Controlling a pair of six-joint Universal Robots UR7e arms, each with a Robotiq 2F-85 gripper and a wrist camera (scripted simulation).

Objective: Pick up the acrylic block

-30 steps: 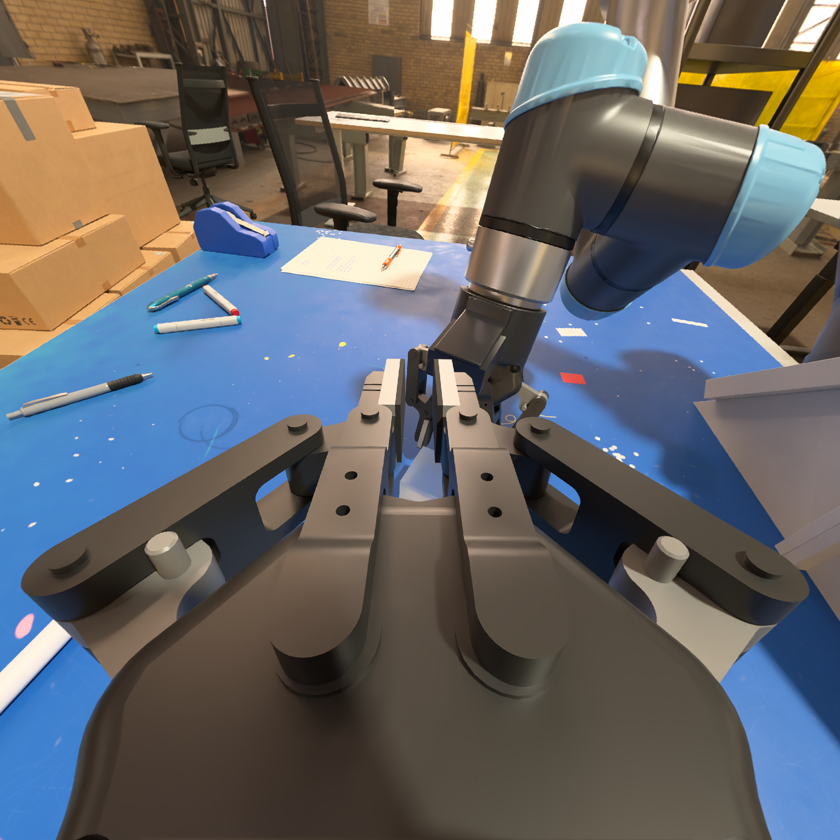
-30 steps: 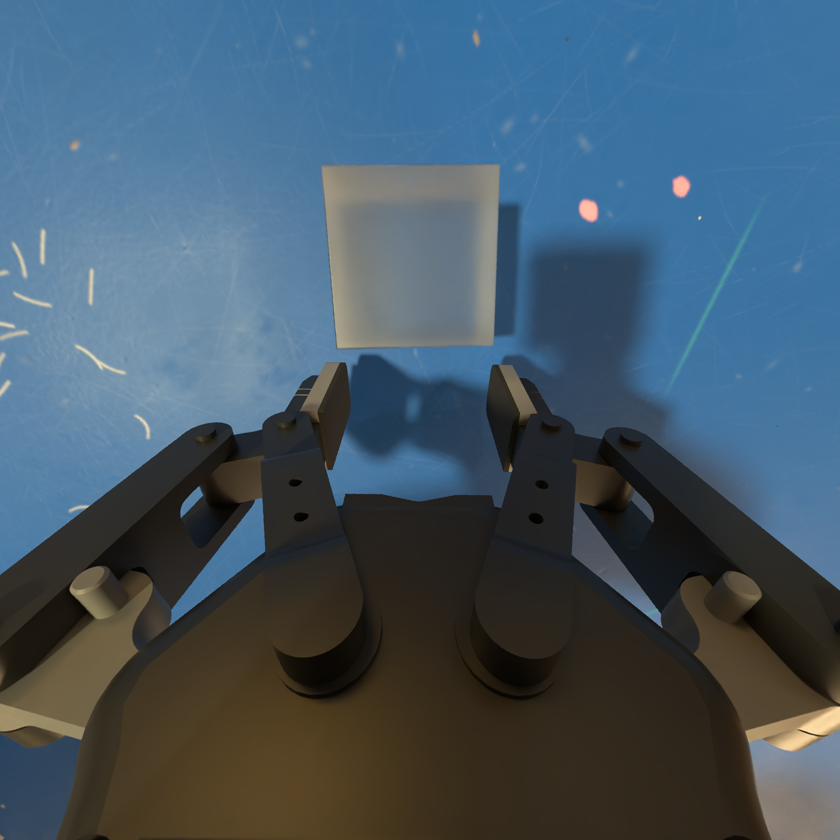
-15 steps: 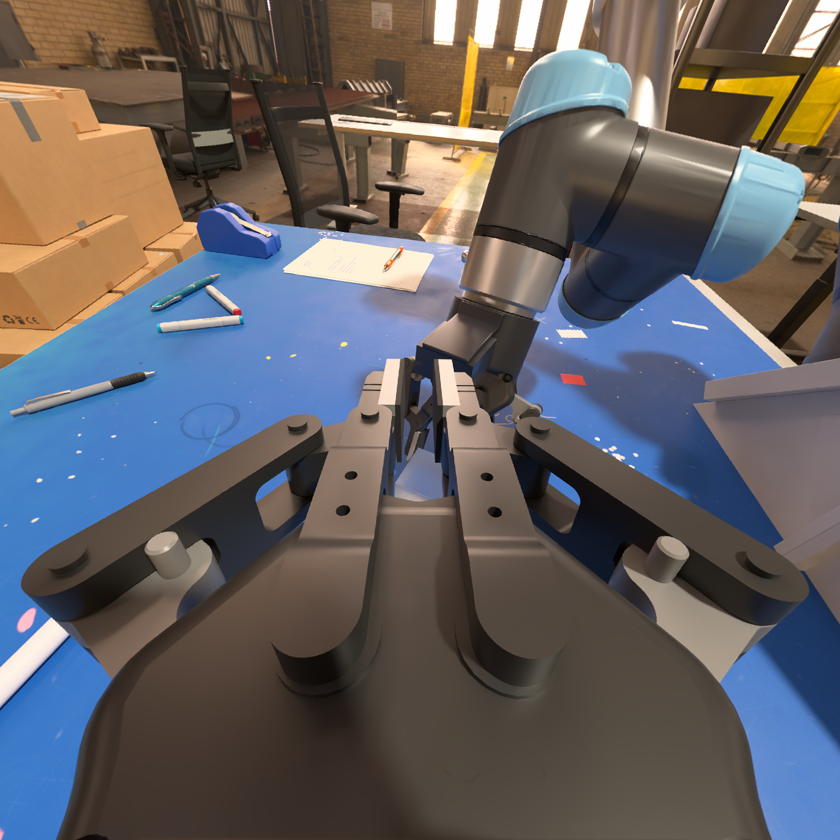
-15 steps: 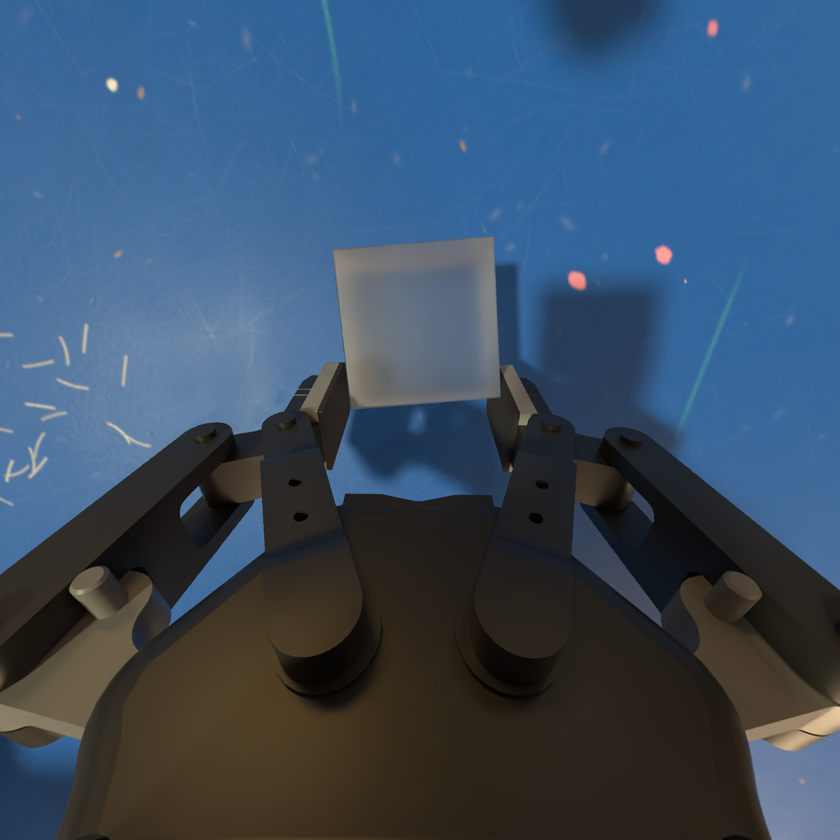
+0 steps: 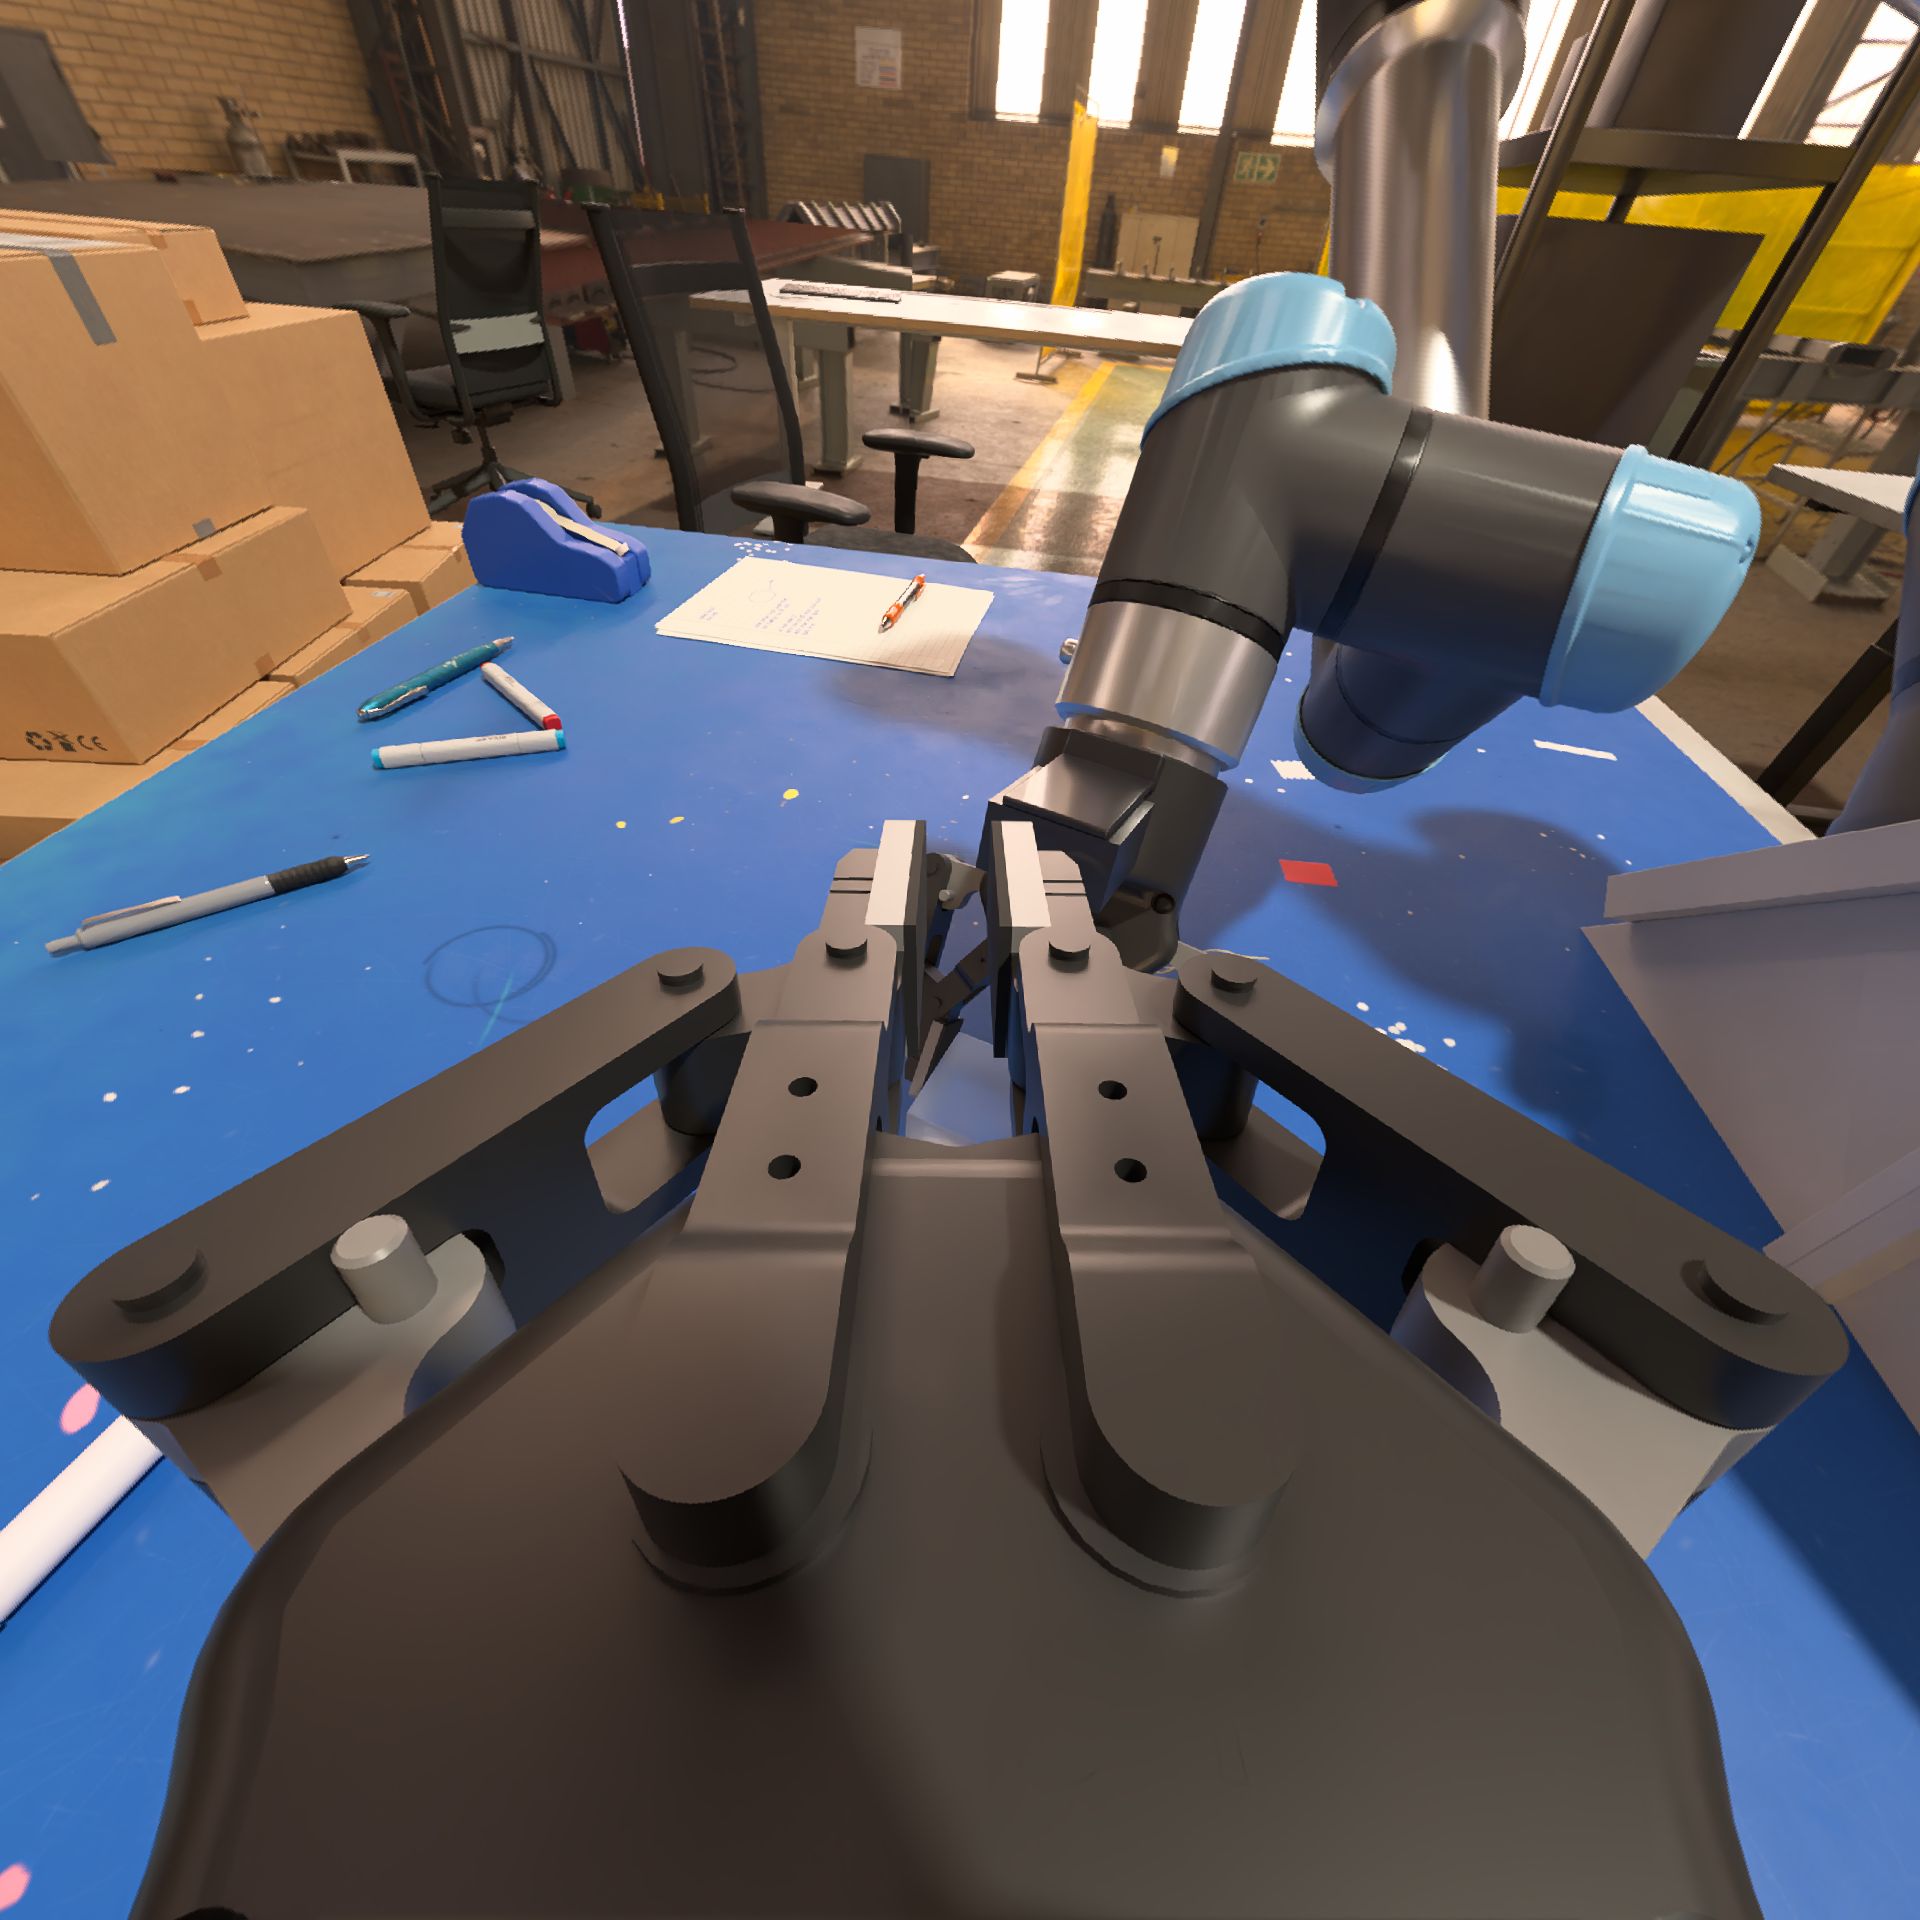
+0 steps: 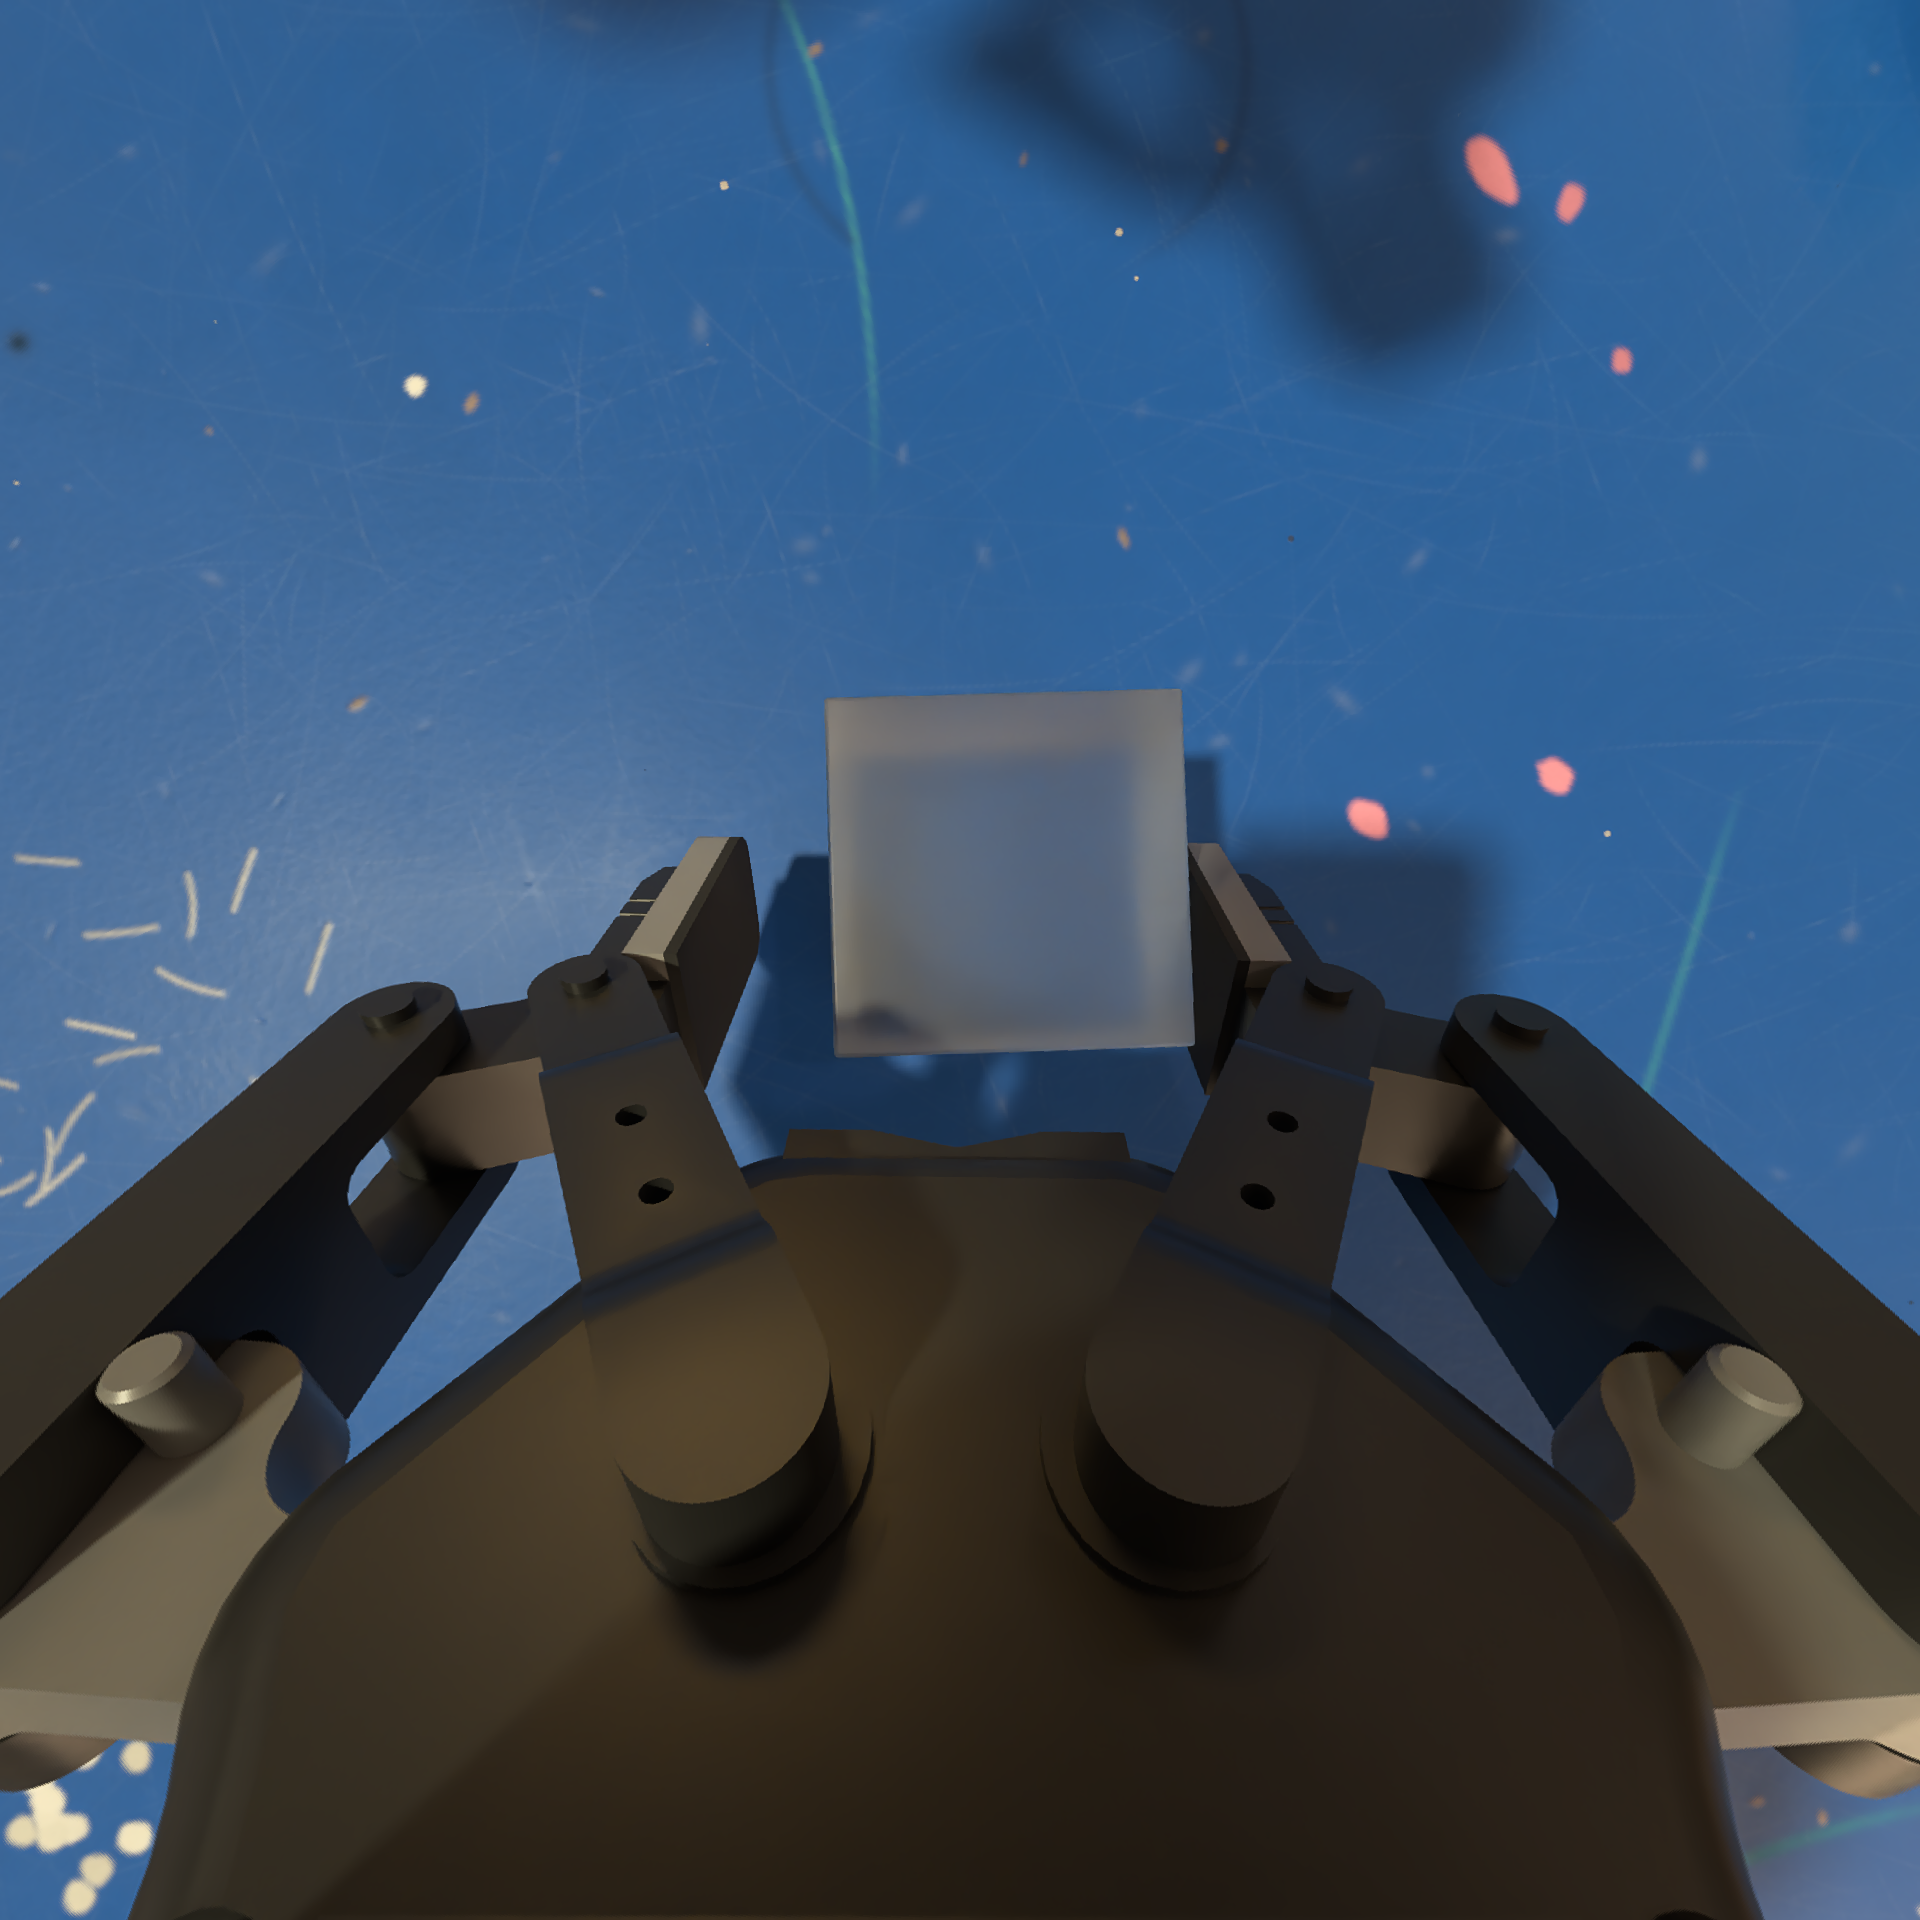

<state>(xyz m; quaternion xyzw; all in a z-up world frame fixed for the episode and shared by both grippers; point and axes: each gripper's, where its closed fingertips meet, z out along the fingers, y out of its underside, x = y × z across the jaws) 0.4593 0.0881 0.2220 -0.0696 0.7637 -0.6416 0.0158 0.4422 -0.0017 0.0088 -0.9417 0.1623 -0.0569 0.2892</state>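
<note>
Right wrist view, right gripper (image 6: 971, 940) wide open over the blue table (image 6: 520, 520), cloudy acrylic block (image 6: 1008, 873) between its fingers, nearer the right one, left gripper (image 5: 951, 883) almost closed on nothing, farther off pens (image 5: 468, 748), paper (image 5: 821, 618), boxes (image 5: 156, 468)

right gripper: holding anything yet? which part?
Nothing held. The right gripper is open, straddling the frosted translucent acrylic block on the blue table; a gap shows at one finger. Left gripper holds nothing.
</note>
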